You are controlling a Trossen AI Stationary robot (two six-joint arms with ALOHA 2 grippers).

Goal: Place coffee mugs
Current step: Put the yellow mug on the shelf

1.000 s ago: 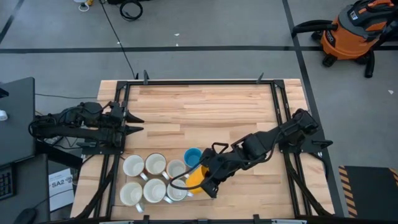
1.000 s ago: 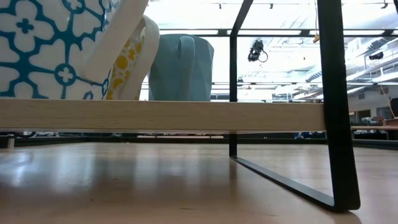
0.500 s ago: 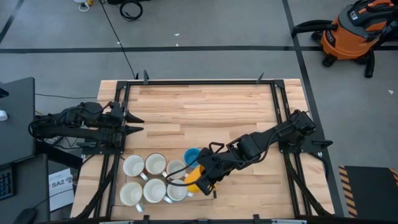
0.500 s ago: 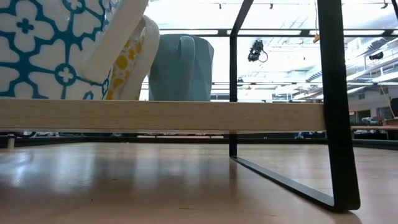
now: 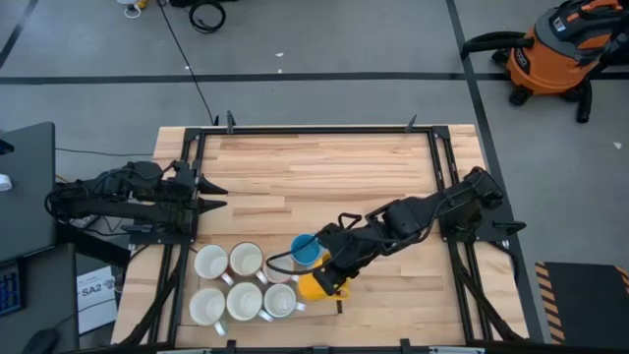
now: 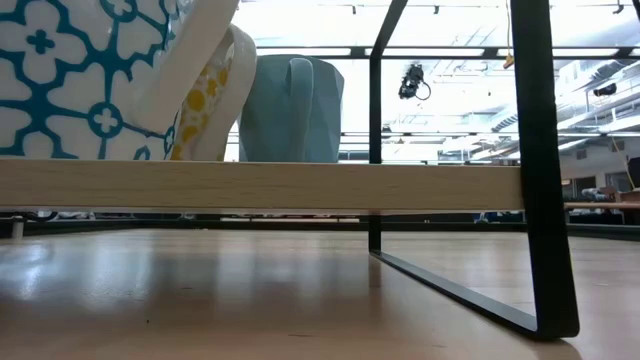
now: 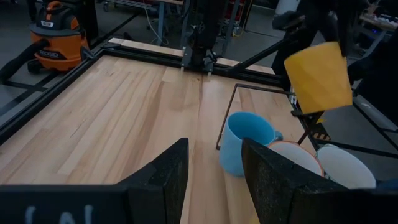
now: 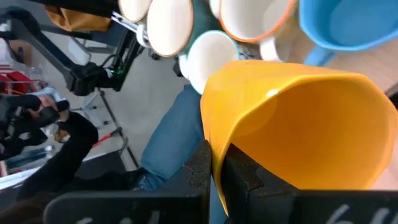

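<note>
Currently right gripper [image 5: 332, 278] pinched shut on rim of yellow mug [image 5: 316, 286], near front edge of table [image 5: 324, 167], just right of the mug cluster. Right wrist view: both dark fingers pressed together across yellow mug [image 8: 292, 130] wall, mug tipped, open mouth facing sideways. Left wrist view: same mug [image 7: 318, 77] hanging off the table, clear above the others, tilted.

Blue mug [image 5: 306, 250] directly beside the held one, just behind it, upright on wood; handle visible in left wrist view [image 7: 245, 142]. Reddish-brown mug [image 5: 246, 261] with white inside left of blue. White mugs [image 5: 211, 264] packed in two rows to the left, rims touching or nearly so; nearest white one [image 5: 280, 300] sits right against the yellow mug, tight clearance there. Black wire frame [image 7: 225, 118] stands by blue mug.

Left gripper [image 5: 211, 196] parked at left table edge, well apart from mugs, fingers [image 7: 163, 180] partly spread, holding nothing.

Orange shop vacuum [image 5: 555, 49] on floor beyond far right corner.
</note>
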